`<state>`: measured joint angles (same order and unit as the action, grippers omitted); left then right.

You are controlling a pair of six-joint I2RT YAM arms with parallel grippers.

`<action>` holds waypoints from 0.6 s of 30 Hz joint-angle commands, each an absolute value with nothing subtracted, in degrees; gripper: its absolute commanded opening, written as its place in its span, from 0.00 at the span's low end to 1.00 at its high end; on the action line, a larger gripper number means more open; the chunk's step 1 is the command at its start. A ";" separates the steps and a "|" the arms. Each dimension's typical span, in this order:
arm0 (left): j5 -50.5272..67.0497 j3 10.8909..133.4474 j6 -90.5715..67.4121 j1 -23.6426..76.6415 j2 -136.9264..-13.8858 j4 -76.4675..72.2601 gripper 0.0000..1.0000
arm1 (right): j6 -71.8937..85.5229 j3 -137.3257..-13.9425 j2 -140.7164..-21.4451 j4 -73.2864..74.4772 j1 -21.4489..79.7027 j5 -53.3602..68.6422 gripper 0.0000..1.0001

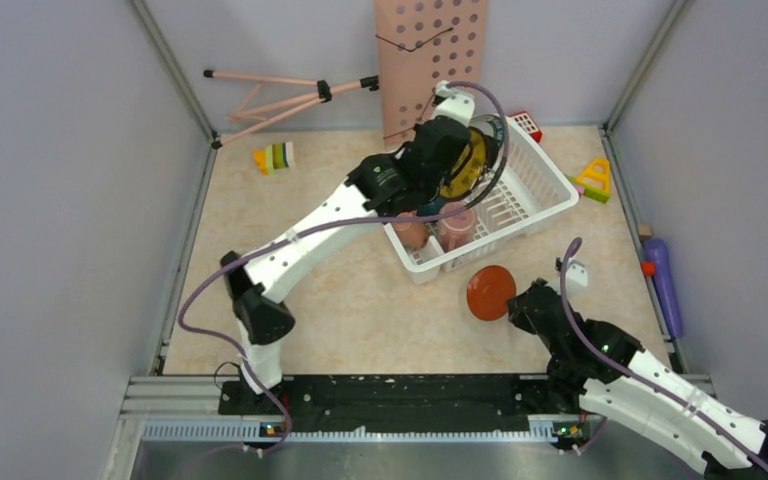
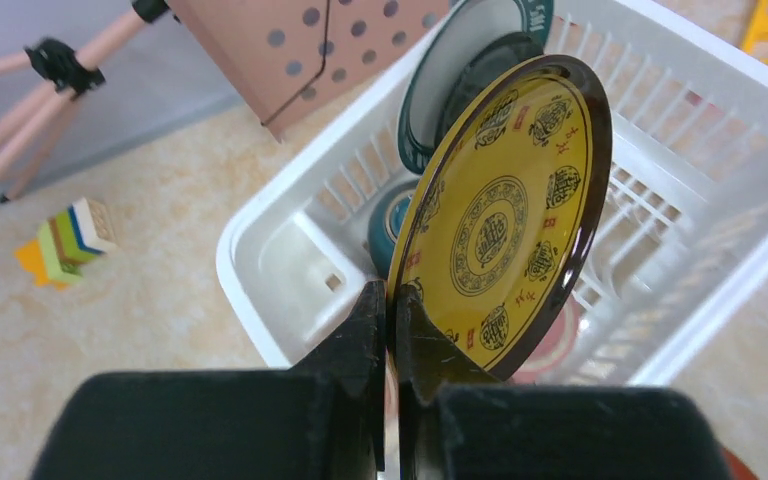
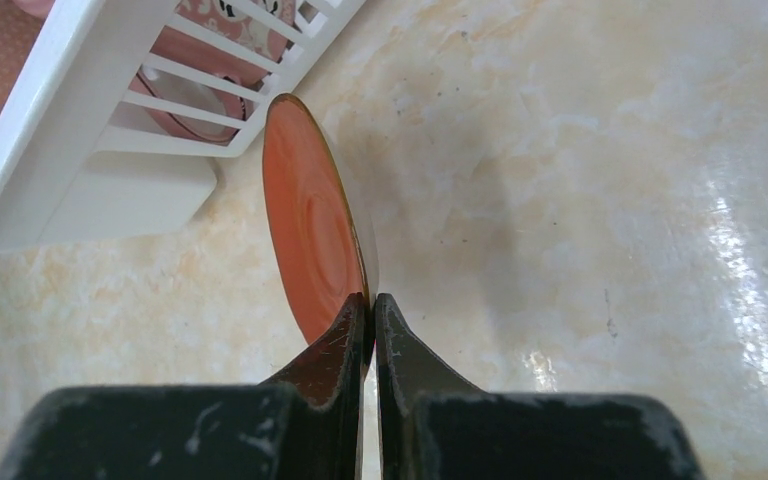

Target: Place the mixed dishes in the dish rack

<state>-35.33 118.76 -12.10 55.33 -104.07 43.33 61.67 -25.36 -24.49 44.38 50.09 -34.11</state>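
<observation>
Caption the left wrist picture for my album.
Left gripper pinches a yellow patterned plate on edge at the white dish rack.

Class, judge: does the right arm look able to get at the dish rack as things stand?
Probably yes. The right gripper, shut on the red plate, sits beside the dish rack with only bare table between; the left arm is over the rack's far end.

your desk carries the dish rack toward the back, striped blocks far left, a yellow triangle toy near the rack.
</observation>
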 commanded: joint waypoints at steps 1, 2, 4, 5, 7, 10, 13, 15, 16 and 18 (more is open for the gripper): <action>-42.12 130.32 1.10 55.24 -112.41 35.82 0.00 | 62.71 -23.34 -24.36 37.30 50.10 -31.76 0.00; -43.53 130.76 3.72 55.20 -113.94 33.18 0.00 | 62.68 -22.61 -24.08 36.51 50.10 -30.97 0.00; -44.92 130.51 8.96 54.96 -116.49 27.38 0.00 | 62.62 -21.66 -24.04 35.72 50.10 -30.26 0.00; -45.08 130.36 11.36 54.79 -117.45 24.55 0.00 | 62.62 -21.59 -24.27 35.69 50.10 -30.38 0.00; -45.68 130.28 15.46 54.52 -119.69 18.35 0.00 | 62.26 -22.07 -25.08 35.91 50.10 -31.00 0.00; -46.21 129.91 21.98 54.40 -122.74 9.99 0.00 | 61.65 -22.96 -26.46 36.03 50.01 -31.69 0.00; -45.19 129.90 25.94 54.33 -125.51 3.76 0.00 | 61.53 -23.35 -26.98 36.08 50.01 -32.21 0.00; -44.39 129.87 28.10 54.40 -126.94 0.81 0.00 | 61.35 -23.59 -26.90 36.41 50.03 -32.53 0.00; -44.11 129.83 28.99 54.34 -127.68 -0.96 0.00 | 61.28 -23.78 -26.81 36.87 50.02 -32.78 0.00; -43.75 128.76 31.37 54.40 -129.13 -4.46 0.00 | 61.18 -24.27 -26.45 37.45 49.96 -33.14 0.00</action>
